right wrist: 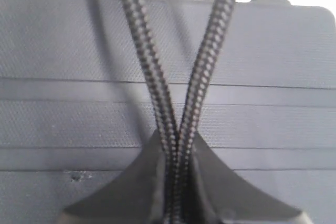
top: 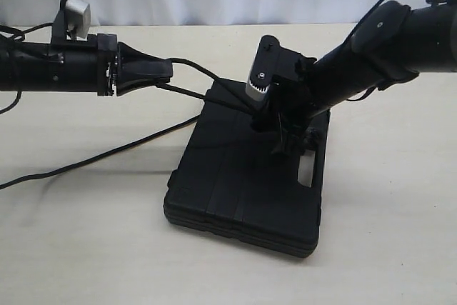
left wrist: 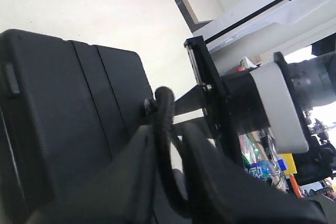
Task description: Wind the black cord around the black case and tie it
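Cord (right wrist: 155, 93) was the soft part of this job: a braided black rope, limp and light, with a weave rough enough, I judged, to hold by friction against plastic. It would sag wherever it was not kept taut, and a knot in it would likely bite well once pulled. The case (top: 235, 191) lay flat on the table (top: 86, 248), near the middle, its handle slot at the edge on the right arm's side. It looked rigid and ribbed, and perhaps heavy enough to stay put under a gentle pull. A hard tug on the cord might drag or tip it.

The right claw (right wrist: 176, 148) stood over the lid, fingers together and clamped on two strands of cord side by side. Beyond the pinch the strands spread into a narrow V across the lid. The left claw (top: 166, 74) hung off the case's left side, above the table, and the cord ran from it to the right claw. In the left wrist view the cord curved through between its fingers (left wrist: 210, 166), but whether they squeezed it or merely cradled it I could not tell. A further length trailed away over the table to the left.

The best hold, in my judgement, was on the braid close to where the strands met, both pinched together so neither could slip.
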{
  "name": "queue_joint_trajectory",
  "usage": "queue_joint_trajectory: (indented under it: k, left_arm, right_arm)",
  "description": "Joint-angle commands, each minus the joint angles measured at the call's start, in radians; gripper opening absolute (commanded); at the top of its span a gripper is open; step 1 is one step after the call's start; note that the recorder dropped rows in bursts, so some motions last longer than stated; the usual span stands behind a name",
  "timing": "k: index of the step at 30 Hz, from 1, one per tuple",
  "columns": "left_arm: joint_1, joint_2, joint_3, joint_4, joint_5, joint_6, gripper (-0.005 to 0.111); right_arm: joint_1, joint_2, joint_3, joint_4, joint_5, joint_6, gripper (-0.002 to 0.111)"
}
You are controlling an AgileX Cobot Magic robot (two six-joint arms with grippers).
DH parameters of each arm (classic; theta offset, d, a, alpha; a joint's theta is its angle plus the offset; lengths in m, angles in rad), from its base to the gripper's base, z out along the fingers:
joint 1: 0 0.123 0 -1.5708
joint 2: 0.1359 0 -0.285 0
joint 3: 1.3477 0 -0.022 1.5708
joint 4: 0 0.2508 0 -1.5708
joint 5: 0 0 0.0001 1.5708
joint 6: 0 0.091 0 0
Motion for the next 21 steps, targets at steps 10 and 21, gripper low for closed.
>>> queue_joint_trajectory:
  k: [10,21]
  left_arm:
    - [-0.008,-0.344,-0.237,0.772,0.016,-0.278,0.052]
    - [-0.173,-0.419,-0.1,1.672,-0.279,-0.936,0.052]
  right_arm:
    - [-0.001,-0.092,0.004,0.103,0.028,0.075,0.004]
    - [-0.001,-0.092,0.004,0.103,0.059,0.116,0.004]
